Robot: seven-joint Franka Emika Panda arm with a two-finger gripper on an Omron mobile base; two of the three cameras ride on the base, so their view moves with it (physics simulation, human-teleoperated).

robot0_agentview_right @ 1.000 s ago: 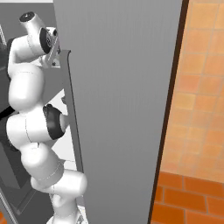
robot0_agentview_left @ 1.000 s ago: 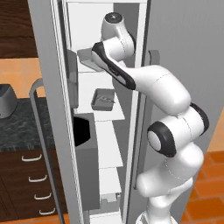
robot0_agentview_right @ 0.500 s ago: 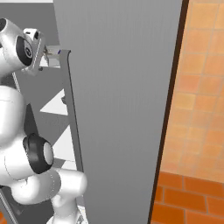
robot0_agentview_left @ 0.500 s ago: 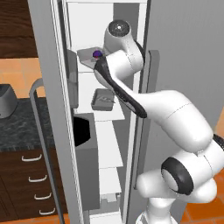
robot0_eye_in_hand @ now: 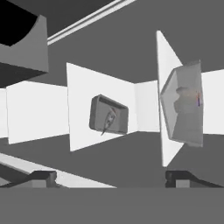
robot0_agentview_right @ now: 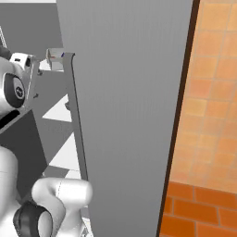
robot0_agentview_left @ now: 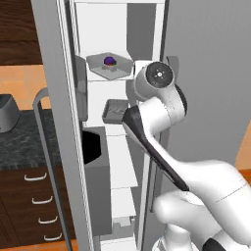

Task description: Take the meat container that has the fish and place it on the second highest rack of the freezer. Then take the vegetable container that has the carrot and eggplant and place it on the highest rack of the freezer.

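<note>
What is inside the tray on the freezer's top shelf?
In the shallow grey tray on the topmost white shelf, a glossy purple eggplant shows. A bit of the orange carrot shows beside it.

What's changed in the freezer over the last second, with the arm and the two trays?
The white arm's gripper has drawn back out of the tall grey freezer, jaws open and empty. The clear tray with the purple eggplant, hidden behind the hand a second ago, now sits alone on the topmost white shelf. Unchanged: the grey tray with the thin silvery fish on the second white shelf, and the base.
</note>
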